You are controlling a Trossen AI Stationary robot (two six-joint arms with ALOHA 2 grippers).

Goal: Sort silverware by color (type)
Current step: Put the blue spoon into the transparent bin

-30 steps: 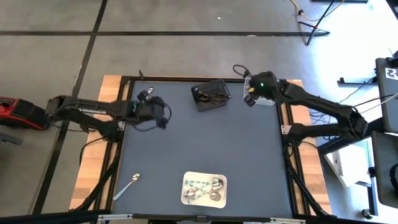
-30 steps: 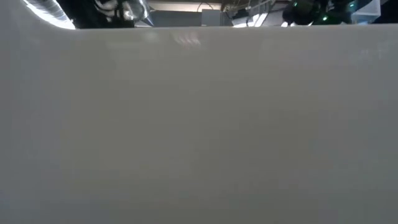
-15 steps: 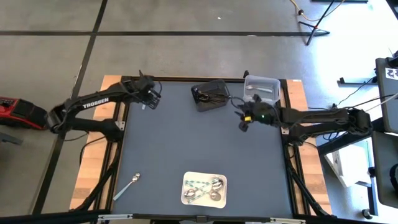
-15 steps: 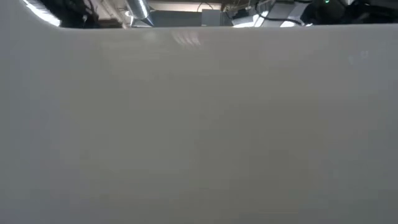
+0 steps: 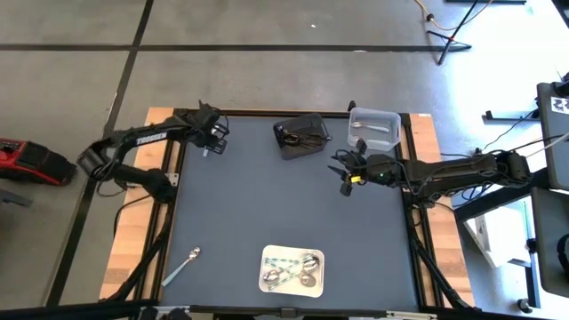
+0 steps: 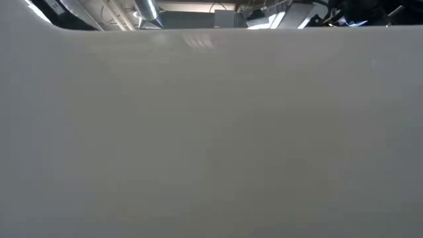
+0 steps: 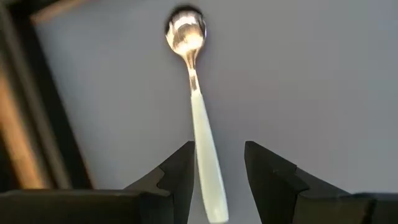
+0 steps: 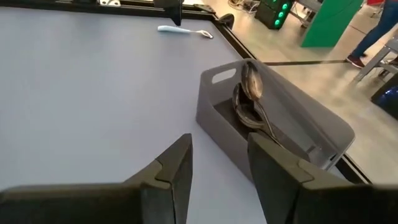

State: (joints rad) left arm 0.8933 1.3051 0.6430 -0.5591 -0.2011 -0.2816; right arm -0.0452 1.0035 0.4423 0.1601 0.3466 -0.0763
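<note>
Over the table's (image 5: 267, 204) far left corner, the left gripper's (image 7: 217, 171) jaws hang open above a white-handled spoon (image 7: 194, 99).

The only lettering in view stands in white capitals along the dark upper link of the left arm (image 5: 151, 136) in the high view; it appears to read TROSSEN, though the letters are small. At the far right edge a grey box (image 5: 555, 98) carries a black-and-white square marker, not readable as text. No other words or numbers can be read.
</note>
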